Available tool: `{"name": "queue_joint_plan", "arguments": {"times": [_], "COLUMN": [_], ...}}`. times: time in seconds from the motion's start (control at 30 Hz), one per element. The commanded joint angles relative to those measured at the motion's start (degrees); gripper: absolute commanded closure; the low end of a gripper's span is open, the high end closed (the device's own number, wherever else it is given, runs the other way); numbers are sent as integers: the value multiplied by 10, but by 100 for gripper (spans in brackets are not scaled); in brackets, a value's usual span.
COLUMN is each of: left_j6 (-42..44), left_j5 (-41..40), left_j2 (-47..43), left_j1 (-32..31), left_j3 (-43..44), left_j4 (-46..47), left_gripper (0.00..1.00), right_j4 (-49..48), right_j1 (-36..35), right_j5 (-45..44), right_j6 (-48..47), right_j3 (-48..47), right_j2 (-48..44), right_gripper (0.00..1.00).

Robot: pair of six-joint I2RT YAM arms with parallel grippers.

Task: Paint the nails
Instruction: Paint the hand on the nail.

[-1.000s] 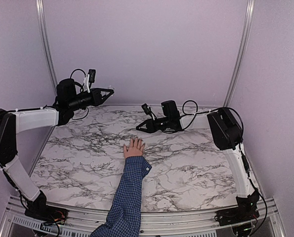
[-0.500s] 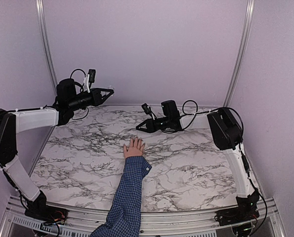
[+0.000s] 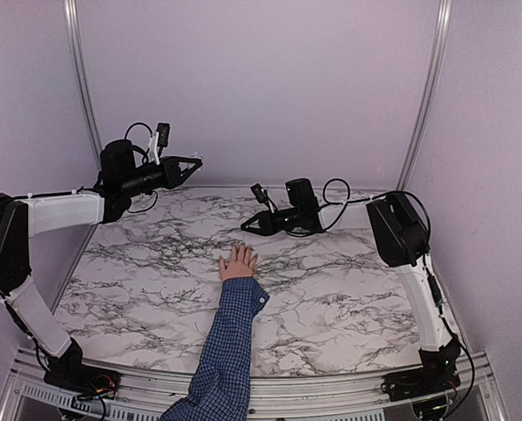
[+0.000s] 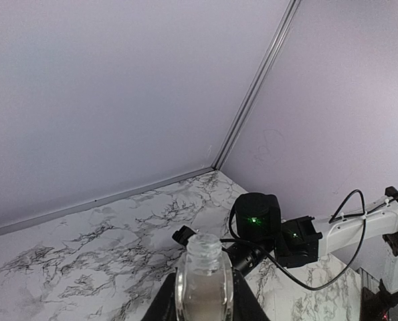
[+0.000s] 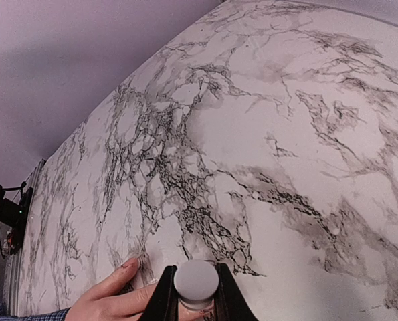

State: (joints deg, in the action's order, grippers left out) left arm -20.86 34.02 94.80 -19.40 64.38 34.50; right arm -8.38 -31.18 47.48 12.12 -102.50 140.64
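- Right now my left gripper [image 3: 196,160] is closed tight on a small clear glass bottle [image 4: 204,281], one finger on each side of it.
- Its neck stands upright and uncapped in my left wrist view.
- That gripper hangs high off the desk [image 3: 348,289], well apart from the hand [image 3: 238,263], out to the hand's left and beyond it, well short of the back wall [image 3: 261,88].
- My right gripper [image 3: 246,227] is pinched shut on a round pale cap [image 5: 196,280]; what hangs under the cap is hidden from me.
- It sits low over the desk, near the hand, just beyond its fingertips and a touch to their right.
- From my right wrist, the hand lies at the bottom edge directly under that gripper; I cannot tell whether the two touch.
- The hand rests palm down about mid-desk, fingers spread and pointing at the back wall.
- A blue checked sleeve [image 3: 228,346] runs from the hand back to the near edge, between my two bases.
- The nails [image 5: 129,263] are on those fingertips, at the far end of the hand, the end nearest my right gripper.
- From above they are too small to make out; my right wrist view shows one at the tip of an outstretched finger, left of the cap.
- Whether any nail carries paint I cannot tell.
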Motion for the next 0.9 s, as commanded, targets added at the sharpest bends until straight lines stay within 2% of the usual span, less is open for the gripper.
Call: {"name": "queue_joint_plan", "arguments": {"times": [0.0,0.87], "left_j6": [-4,-4], "left_j5": [2,4], "left_j2": [-10,-5], "left_j1": [3,4], "left_j3": [3,8], "left_j4": [34,34], "left_gripper": [100,100], "right_j4": [-11,-8], "right_j1": [-2,-2], "right_j5": [4,-1], "right_j6": [3,2], "right_j3": [-25,-25], "right_j2": [16,25], "right_gripper": [100,100]}}
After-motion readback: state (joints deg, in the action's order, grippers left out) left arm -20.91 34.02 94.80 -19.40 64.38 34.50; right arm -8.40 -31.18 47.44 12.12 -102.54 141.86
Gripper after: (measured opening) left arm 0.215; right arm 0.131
